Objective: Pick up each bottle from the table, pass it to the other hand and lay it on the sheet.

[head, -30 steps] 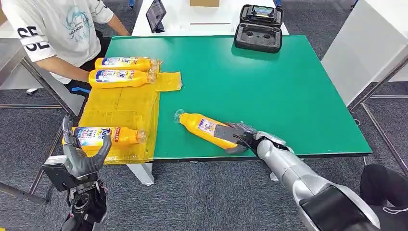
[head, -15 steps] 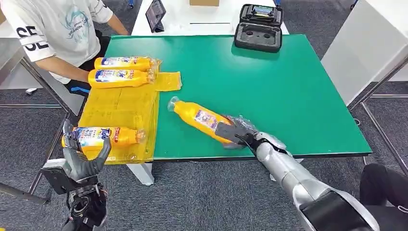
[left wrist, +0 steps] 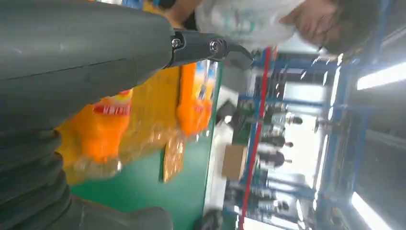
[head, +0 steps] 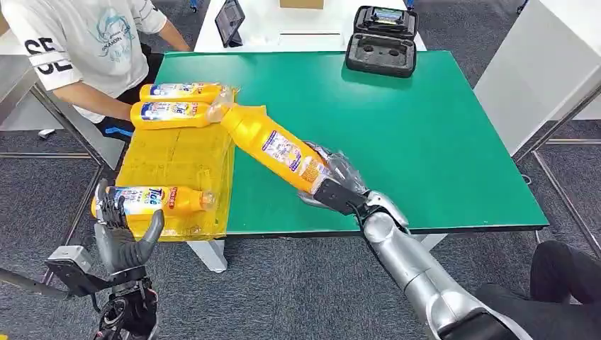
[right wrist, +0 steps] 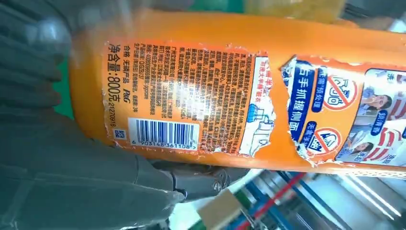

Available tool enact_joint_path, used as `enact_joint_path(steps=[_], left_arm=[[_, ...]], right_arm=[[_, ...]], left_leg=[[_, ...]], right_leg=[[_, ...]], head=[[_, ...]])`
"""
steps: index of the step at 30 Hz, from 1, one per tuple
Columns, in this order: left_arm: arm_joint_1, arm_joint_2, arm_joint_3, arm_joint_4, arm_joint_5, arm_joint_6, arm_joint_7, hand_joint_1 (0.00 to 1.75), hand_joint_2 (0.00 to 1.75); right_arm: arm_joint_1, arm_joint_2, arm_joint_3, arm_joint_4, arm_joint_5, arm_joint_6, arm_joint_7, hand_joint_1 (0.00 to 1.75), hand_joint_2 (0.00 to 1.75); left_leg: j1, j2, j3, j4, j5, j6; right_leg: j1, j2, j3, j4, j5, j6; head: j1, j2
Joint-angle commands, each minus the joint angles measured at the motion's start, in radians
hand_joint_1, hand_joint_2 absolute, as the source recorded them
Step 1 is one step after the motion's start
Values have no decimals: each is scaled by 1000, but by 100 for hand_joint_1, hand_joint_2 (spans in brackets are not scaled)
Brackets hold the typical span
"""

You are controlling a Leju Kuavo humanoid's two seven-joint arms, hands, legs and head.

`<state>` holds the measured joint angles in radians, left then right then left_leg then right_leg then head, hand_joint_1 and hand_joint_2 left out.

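From the head view, the right hand [head: 333,185] grips the base end of an orange bottle [head: 273,146] and holds it above the green table [head: 425,134], slanted, with its clear cap end pointing toward ten o'clock, near the two bottles at the far end of the yellow sheet [head: 177,159]. The right wrist view adds what the head view cannot resolve: the bottle's [right wrist: 239,96] label is torn paper with ragged white edges, printed with a barcode and dense text on a smooth, glossy plastic body, and the grey thumb [right wrist: 143,177] presses under it.

The sheet is a crinkled, translucent yellow film lying over the table's nine o'clock edge. On it lie three more orange bottles, all on their sides: a near bottle [head: 152,200] at the seven o'clock corner and two far bottles [head: 181,104] touching side by side at ten o'clock. The left wrist view shows the same film up close, wrinkled and shiny, with a blurred bottle [left wrist: 98,132] on it.

The left hand [head: 120,230] hovers off the table's seven o'clock corner, fingers spread and upright, holding nothing. A person in a white shirt [head: 85,42] sits at ten o'clock. A black foam-lined case [head: 380,42] stands open at the table's twelve o'clock edge.
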<state>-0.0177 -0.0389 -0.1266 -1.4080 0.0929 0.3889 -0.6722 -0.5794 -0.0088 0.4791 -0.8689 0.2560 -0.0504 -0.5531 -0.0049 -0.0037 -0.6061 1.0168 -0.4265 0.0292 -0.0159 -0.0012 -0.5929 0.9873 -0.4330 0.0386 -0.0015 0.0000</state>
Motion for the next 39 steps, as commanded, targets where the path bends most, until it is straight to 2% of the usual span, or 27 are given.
enact_joint_path(steps=[1, 4, 6, 11, 15, 20, 32, 39], left_arm=[[11, -7, -3, -31, 38, -60, 27, 0, 175], [11, -7, -3, -31, 38, -60, 27, 0, 175], [13, -3, -9, -35, 64, -115, 45, 0, 175], [9, -3, -65, -74, 76, -238, 84, 0, 175], [-5, 4, -113, -63, 112, -366, 144, 0, 175], [-64, 4, -147, 28, 98, -441, 172, 0, 175], [-96, -1, -175, 79, 104, -490, 180, 0, 175], [-116, 26, -226, 108, 82, -564, 184, 0, 175]], right_arm=[[15, 22, -51, -31, -14, 2, -15, 175, 175], [15, 22, -51, -31, -14, 2, -15, 175, 175], [25, 32, -66, -14, -33, 25, -37, 175, 175], [71, 68, -54, 22, -55, 103, -145, 175, 175], [113, 87, 11, -5, -35, 143, -145, 175, 175], [177, 111, 61, -21, -38, 173, -145, 175, 175], [213, 128, 90, -16, -48, 219, -145, 175, 175], [240, 109, 81, -34, -13, 219, -145, 175, 175]], left_leg=[[1, 0, 2, 0, -1, -2], [1, 0, 1, 0, -1, -1], [1, 0, 1, 0, -1, -1], [2, 0, 3, -1, -1, -2], [2, -1, 3, -1, -1, -2], [1, -1, 2, -1, 0, -1], [1, -1, 2, -1, 0, -1], [1, -1, 3, -1, 0, -2]], right_leg=[[1, -1, 2, -1, -1, -1], [1, 0, 1, 0, -1, -1], [1, 0, 1, 0, -1, -1], [2, -1, 4, -2, -1, -2], [2, -1, 4, -1, -1, -2], [1, -2, 2, -1, -1, -1], [1, -1, 2, -1, -1, -1], [1, -2, 3, -1, -1, -2]], head=[[0, 0], [0, 0], [0, 0], [0, 0], [0, 0], [0, 0], [0, 0], [0, 0]])
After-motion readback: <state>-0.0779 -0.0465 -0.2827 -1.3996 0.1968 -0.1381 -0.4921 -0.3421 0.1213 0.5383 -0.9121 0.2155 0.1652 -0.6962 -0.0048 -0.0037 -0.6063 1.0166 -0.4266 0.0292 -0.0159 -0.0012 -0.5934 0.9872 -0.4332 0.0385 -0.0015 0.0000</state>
